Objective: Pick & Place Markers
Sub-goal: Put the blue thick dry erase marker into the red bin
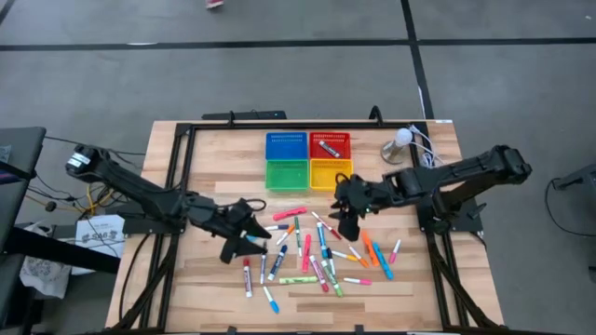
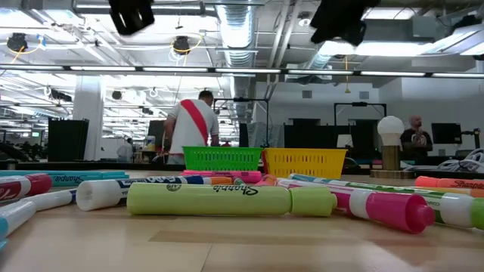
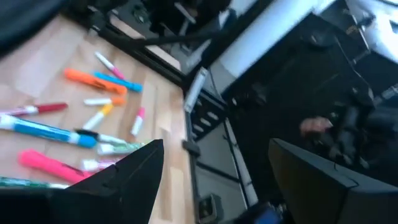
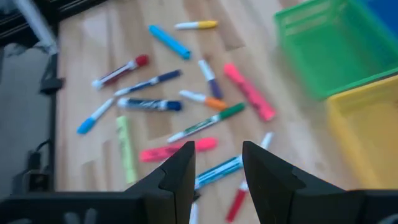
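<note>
Many coloured markers (image 1: 317, 253) lie loose on the wooden table, in its middle and toward the near edge; one more lies in the red tray (image 1: 330, 146). My left gripper (image 1: 244, 228) hangs above the left edge of the scatter, wide open with nothing between its fingers (image 3: 214, 158). My right gripper (image 1: 346, 219) hangs above the far side of the scatter, close to the yellow tray (image 1: 331, 172). It slants down, open, and only the table and markers (image 4: 217, 169) show through its gap.
Four square trays stand in a block at the far middle: blue (image 1: 286, 146), red, green (image 1: 286, 173) and yellow. A lamp with a white bulb (image 1: 400, 141) stands far right. The metal frame rails (image 1: 177, 186) run along the table's sides. People stand in the room behind.
</note>
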